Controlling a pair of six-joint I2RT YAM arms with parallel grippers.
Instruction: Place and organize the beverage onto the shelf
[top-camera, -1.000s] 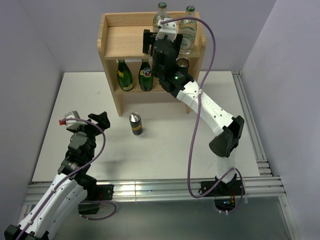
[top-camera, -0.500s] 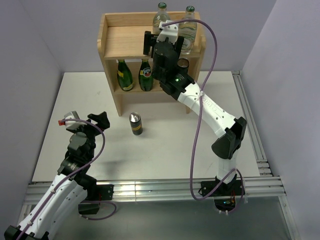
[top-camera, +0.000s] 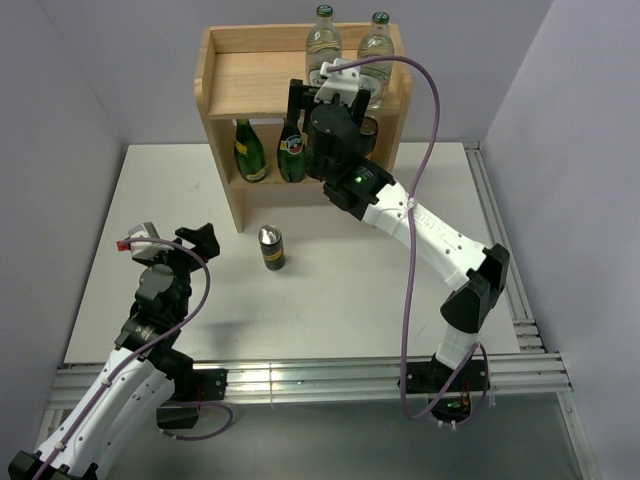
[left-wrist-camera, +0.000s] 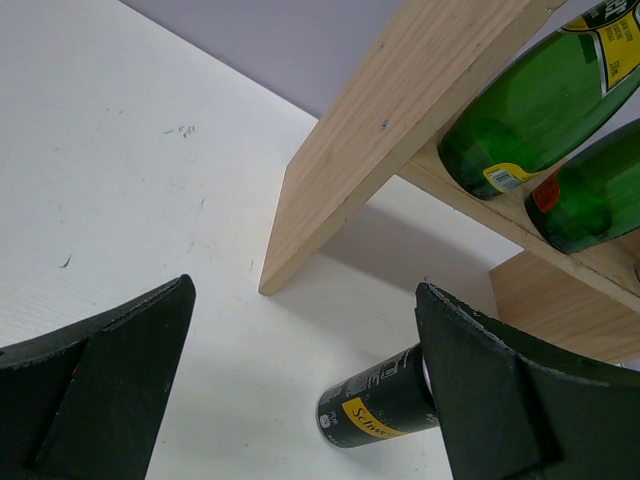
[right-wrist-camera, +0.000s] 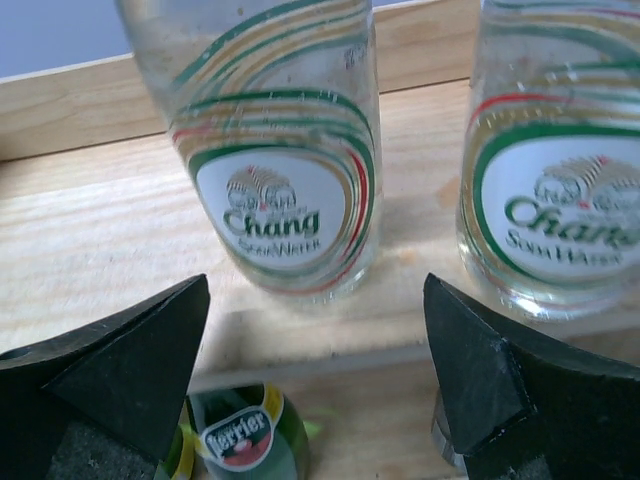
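Right wrist view: the left clear glass bottle (right-wrist-camera: 270, 215) wears a white oval label, "Chang" in green, "Soda Water" beneath. The right clear glass bottle (right-wrist-camera: 555, 220) carries the same "Chang Soda Water" oval, clipped by the frame edge. Lower down, a green bottle (right-wrist-camera: 240, 435) reads "perrier" on a white band. Left wrist view: the dark can (left-wrist-camera: 375, 410) has a yellow patch starting "Schw", the rest unreadable.

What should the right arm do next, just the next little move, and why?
Probably draw the right gripper back from the shelf: it is open and empty, both clear bottles stand on the top board, and one can stands on the table, waiting to be fetched.
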